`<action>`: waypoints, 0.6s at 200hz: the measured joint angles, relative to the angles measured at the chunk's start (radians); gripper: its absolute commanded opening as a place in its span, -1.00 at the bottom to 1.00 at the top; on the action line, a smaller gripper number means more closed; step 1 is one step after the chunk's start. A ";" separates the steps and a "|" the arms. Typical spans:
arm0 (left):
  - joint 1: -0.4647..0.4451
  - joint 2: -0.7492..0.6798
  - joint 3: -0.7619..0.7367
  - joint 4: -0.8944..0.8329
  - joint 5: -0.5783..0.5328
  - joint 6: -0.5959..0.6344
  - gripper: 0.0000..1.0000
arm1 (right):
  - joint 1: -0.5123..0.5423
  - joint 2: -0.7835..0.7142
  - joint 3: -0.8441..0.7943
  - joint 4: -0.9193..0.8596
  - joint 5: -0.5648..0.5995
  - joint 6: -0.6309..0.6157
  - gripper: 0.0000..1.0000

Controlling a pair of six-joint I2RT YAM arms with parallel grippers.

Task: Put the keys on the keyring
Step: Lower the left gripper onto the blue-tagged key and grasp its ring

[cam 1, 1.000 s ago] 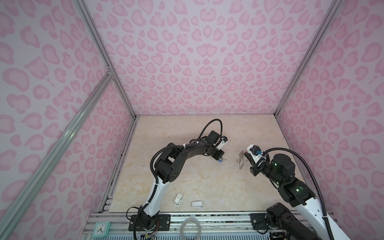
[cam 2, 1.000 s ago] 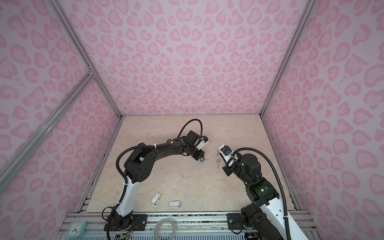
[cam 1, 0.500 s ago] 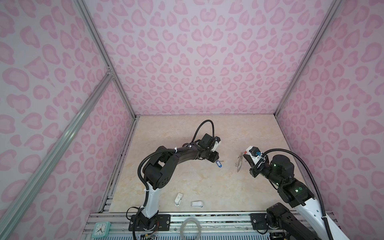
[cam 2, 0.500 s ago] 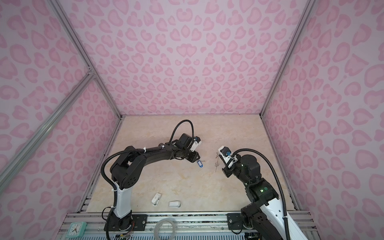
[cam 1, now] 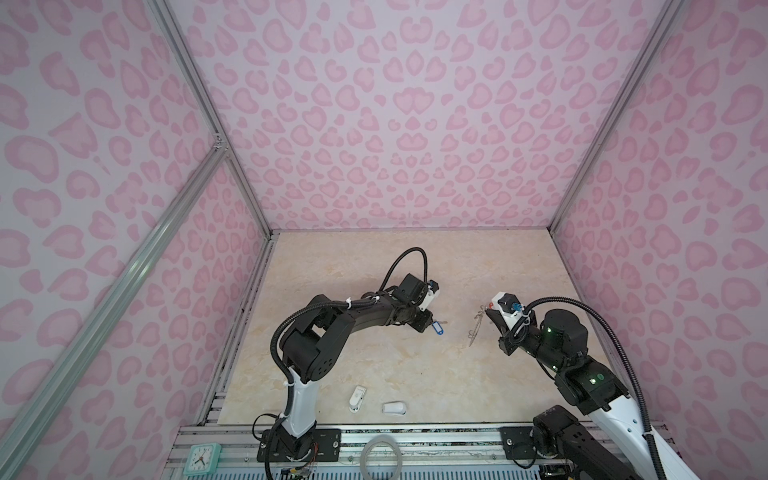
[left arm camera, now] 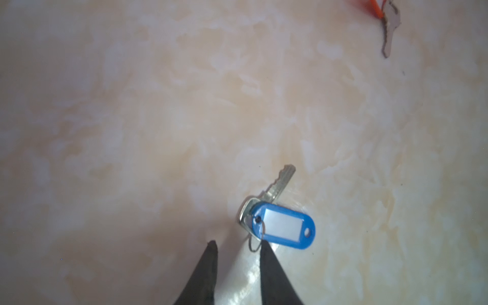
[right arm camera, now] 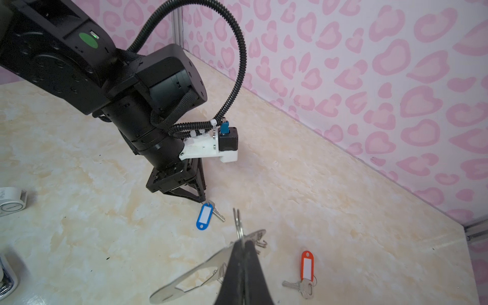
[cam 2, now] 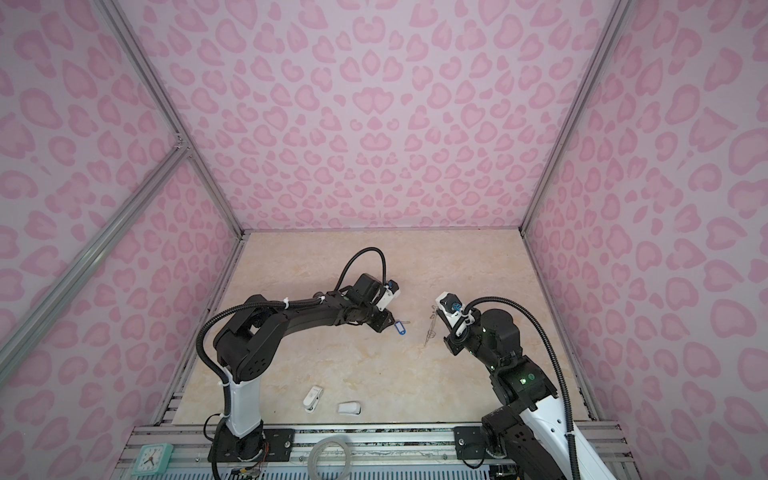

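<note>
Blue-tagged small metal key point(left arm camera: 282, 227) flat on beige table point(left arm camera: 132, 105), just ahead of left claw point(left arm camera: 238, 244), parted, empty | thin grey keyring plate point(right arm camera: 200, 269) pinched in right claw point(right arm camera: 244, 244)

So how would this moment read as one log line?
left fingers: open, beside blue key | right fingers: shut on keyring | red key: lying loose

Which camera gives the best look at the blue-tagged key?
The left wrist view: the blue-tagged key sits close up, with tag, wire ring and blade all clear. The right wrist view shows the key whole but smaller, and in both top views it is just a tiny blue tag.
</note>
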 measured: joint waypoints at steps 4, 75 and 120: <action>0.000 -0.003 -0.006 0.000 0.000 0.008 -0.37 | 0.000 0.000 0.000 0.000 0.000 0.000 -1.00; -0.008 -0.015 -0.034 0.039 -0.011 0.172 -0.40 | 0.000 0.019 0.000 0.000 -0.003 -0.001 -1.00; -0.016 -0.014 -0.022 0.042 -0.018 0.235 -0.49 | 0.000 0.027 0.000 0.000 -0.002 -0.008 -1.00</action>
